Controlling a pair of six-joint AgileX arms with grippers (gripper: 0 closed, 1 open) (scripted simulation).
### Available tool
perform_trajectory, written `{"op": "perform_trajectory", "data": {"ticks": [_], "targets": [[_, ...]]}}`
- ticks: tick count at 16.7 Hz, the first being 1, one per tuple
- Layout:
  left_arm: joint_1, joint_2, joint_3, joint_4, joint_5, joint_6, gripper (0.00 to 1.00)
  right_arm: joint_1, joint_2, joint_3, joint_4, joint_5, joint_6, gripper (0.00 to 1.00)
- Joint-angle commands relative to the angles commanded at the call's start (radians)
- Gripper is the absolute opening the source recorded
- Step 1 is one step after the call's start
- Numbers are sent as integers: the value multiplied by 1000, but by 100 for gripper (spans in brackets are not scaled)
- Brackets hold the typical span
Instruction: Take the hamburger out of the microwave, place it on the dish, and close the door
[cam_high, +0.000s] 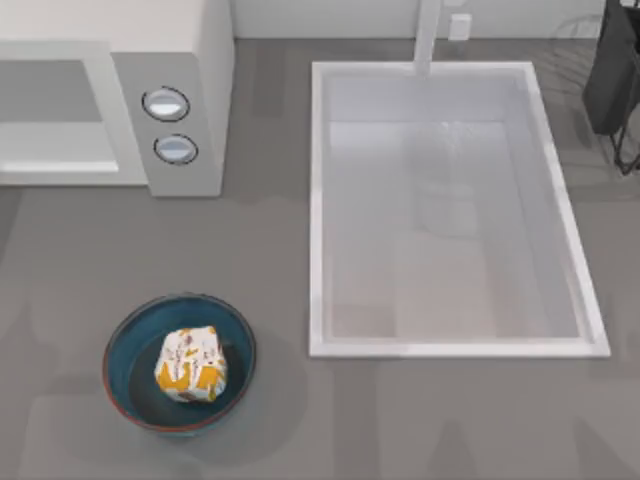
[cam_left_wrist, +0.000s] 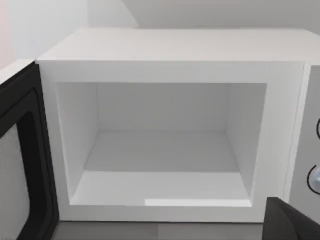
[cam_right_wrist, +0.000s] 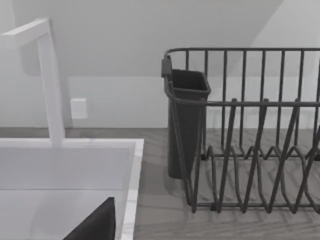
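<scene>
Top view: hamburger (cam_high: 191, 365) sits inside dish (cam_high: 180, 362) at table's front left, long axis roughly upright in frame, tilted slightly.

Microwave (cam_high: 170, 95) at back left. Left wrist view: its cavity bare, door (cam_left_wrist: 22, 160) swung open at side.

Right wrist view: sink (cam_right_wrist: 131, 175), faucet (cam_right_wrist: 50, 85), dish rack (cam_right_wrist: 240, 130).

No readable writing.

Gripper states: cannot tell.
</scene>
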Motion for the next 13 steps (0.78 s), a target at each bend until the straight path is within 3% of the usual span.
{"op": "perform_trajectory", "data": {"ticks": [13], "targets": [[-76,141,31,110,-76,3,0,0,0,0,0,0,0,100]]}}
